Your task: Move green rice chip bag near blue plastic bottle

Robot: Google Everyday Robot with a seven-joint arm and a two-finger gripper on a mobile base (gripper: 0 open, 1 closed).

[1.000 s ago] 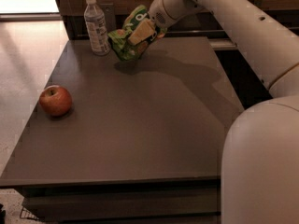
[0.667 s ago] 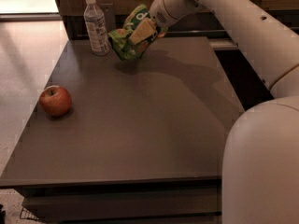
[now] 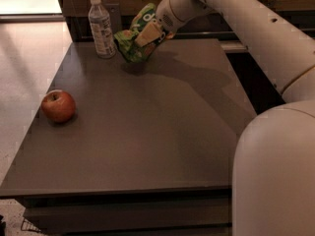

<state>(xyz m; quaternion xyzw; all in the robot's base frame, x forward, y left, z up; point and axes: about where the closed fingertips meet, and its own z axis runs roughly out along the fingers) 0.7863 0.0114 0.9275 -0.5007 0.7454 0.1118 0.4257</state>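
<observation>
The green rice chip bag [image 3: 135, 38] is a crumpled bright green foil bag at the table's far edge, just right of the blue plastic bottle [image 3: 101, 27]. The bottle is clear with a white cap and a pale label, and stands upright at the far left. My gripper [image 3: 147, 33] is opening around the bag a little above the tabletop, with a shadow underneath. A small gap lies between bag and bottle.
A red apple [image 3: 58, 105] sits near the left edge of the brown table [image 3: 147, 132]. My white arm reaches in from the upper right, and its large base fills the lower right corner. A dark wall runs behind the table.
</observation>
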